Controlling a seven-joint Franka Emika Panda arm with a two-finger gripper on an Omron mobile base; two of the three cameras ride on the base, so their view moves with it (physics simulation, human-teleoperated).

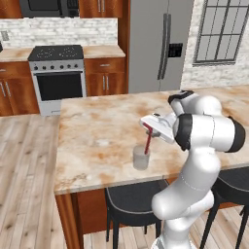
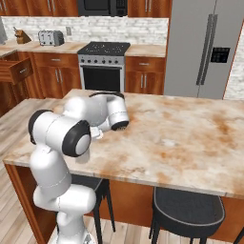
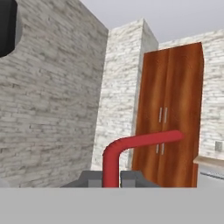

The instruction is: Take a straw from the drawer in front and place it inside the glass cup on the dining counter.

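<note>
One red straw point(image 1: 148, 141) is pinched in the closed jaws of the gripper point(image 1: 146, 127). The straw leans down into the glass cup point(image 1: 141, 157), and its low end is inside the cup. The cup stands on the dining counter point(image 1: 97, 136), near the front edge, well away from the corners. In the hand view the straw point(image 3: 114, 162) comes up between the two finger tips and bends over to one side.

Two dark stools point(image 1: 131, 202) are tucked under the front edge of the counter. Behind the counter stand a stove point(image 1: 57, 73) and a tall grey fridge point(image 1: 158, 44). A toaster point(image 2: 51, 37) sits on the back counter. One drawer point(image 2: 14, 70) is pulled open at the far left of the right base view, but what is in it cannot be seen.

In the right base view the robot's own white arm stands in front of the cup and the straw and hides the straw and part of the cup. The cup is see-through, so its sides are hard to make out.
</note>
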